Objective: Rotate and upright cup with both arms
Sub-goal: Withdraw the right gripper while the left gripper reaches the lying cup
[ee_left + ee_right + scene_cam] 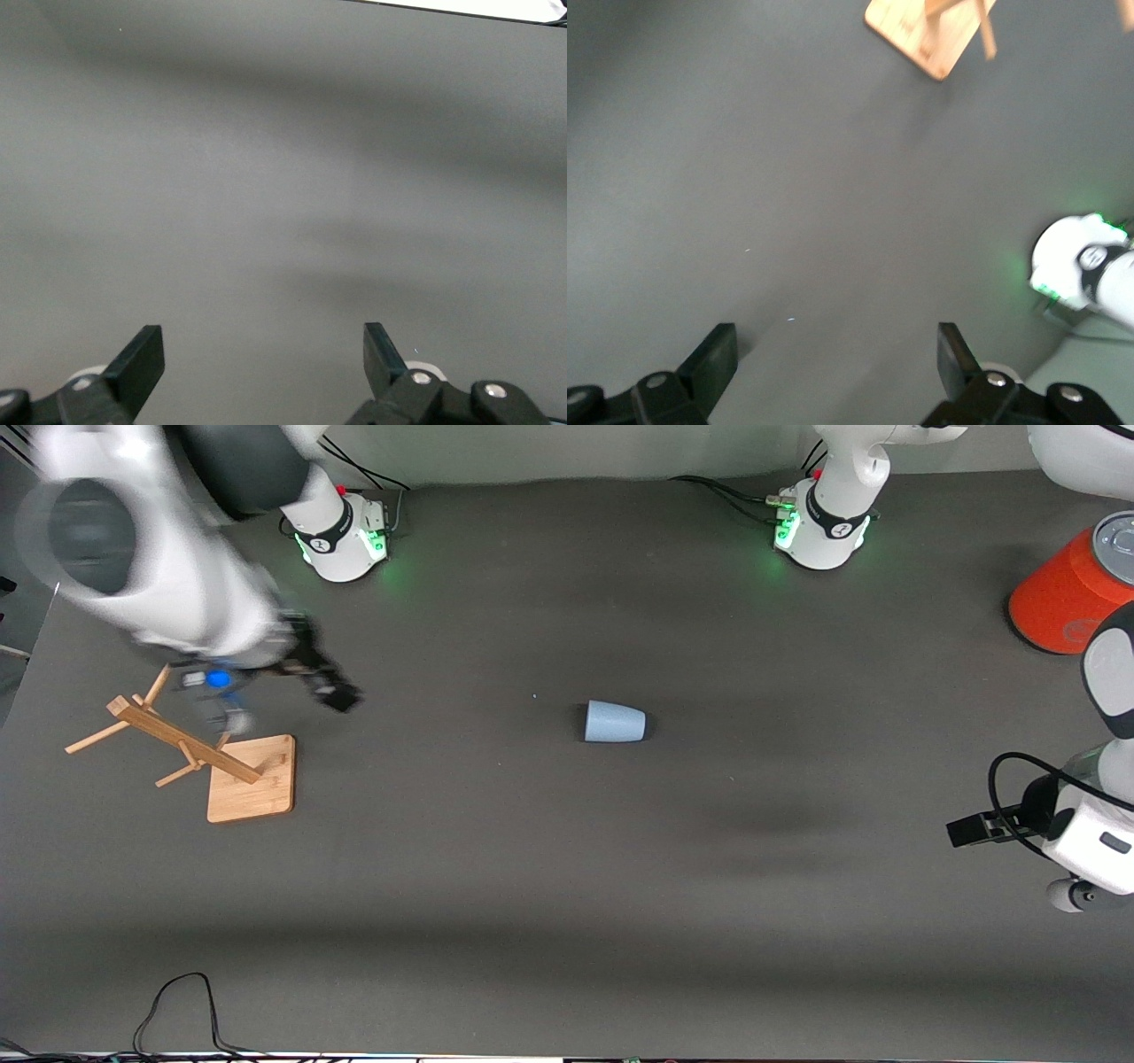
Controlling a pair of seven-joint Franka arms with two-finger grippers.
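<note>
The pale blue cup point(613, 722) lies on its side in the middle of the dark table, its wider end toward the right arm's end. Neither wrist view shows it. My right gripper point(332, 689) hangs open and empty over the table between the cup and the wooden rack. In the right wrist view it point(837, 354) has only bare table between its fingers. At the left arm's end, my left gripper point(973, 830) is high over the table, well clear of the cup. The left wrist view shows it point(264, 354) open and empty too.
A wooden rack point(252, 779) on a square base stands at the right arm's end and also shows in the right wrist view as the rack point(930, 31). An orange-red cylinder point(1067, 593) with a grey top stands at the left arm's end. A black cable point(177, 1010) loops at the table's front edge.
</note>
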